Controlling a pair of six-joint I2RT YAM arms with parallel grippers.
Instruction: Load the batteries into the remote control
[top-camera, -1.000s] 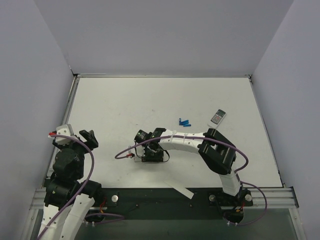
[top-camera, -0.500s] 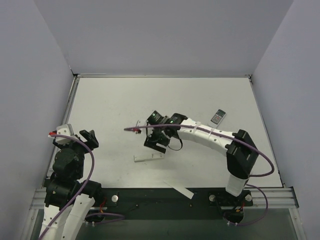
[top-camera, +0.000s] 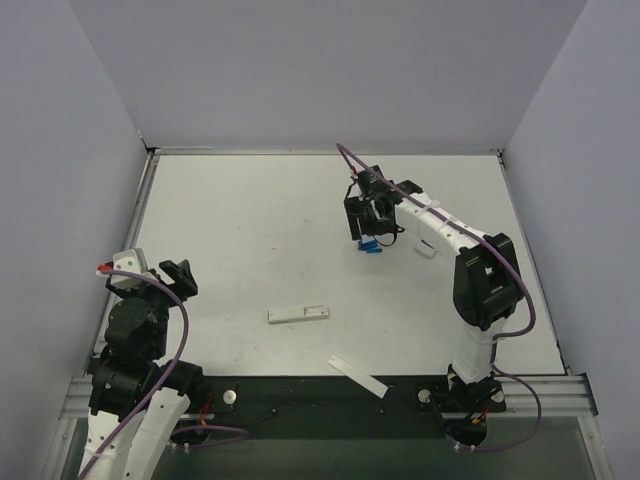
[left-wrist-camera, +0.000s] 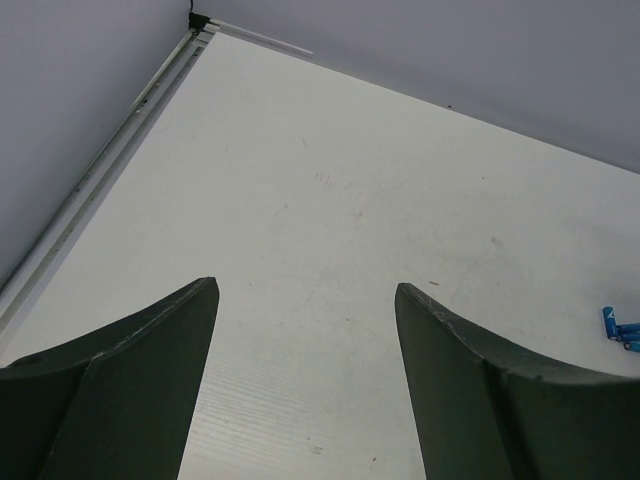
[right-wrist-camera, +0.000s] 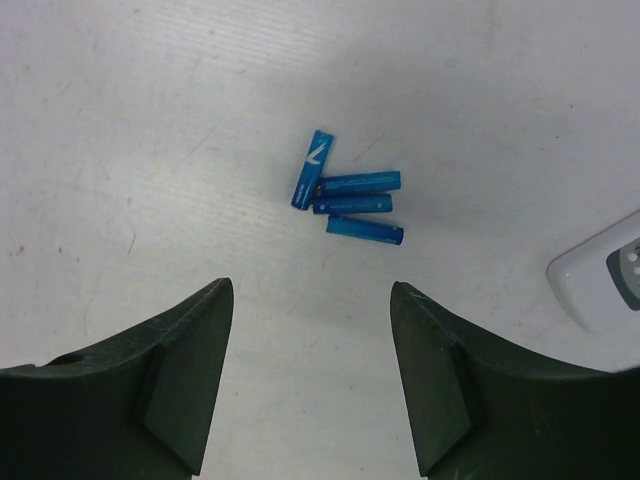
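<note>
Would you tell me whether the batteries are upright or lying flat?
Lying flat: the right wrist view shows all four batteries on their sides.

Reads as a robotics lab test cell. Boxed in on three sides by plain pale grey panels (top-camera: 330, 70). Bare white worktop (top-camera: 240, 215), scuffed and marked in the wrist views, edged at the near side by a ridged metal rail (top-camera: 78, 402). Bolted along that edge: left arm (top-camera: 135, 340) and right arm (top-camera: 478, 285), black and white, trailing purple cables (top-camera: 187, 335).
</note>
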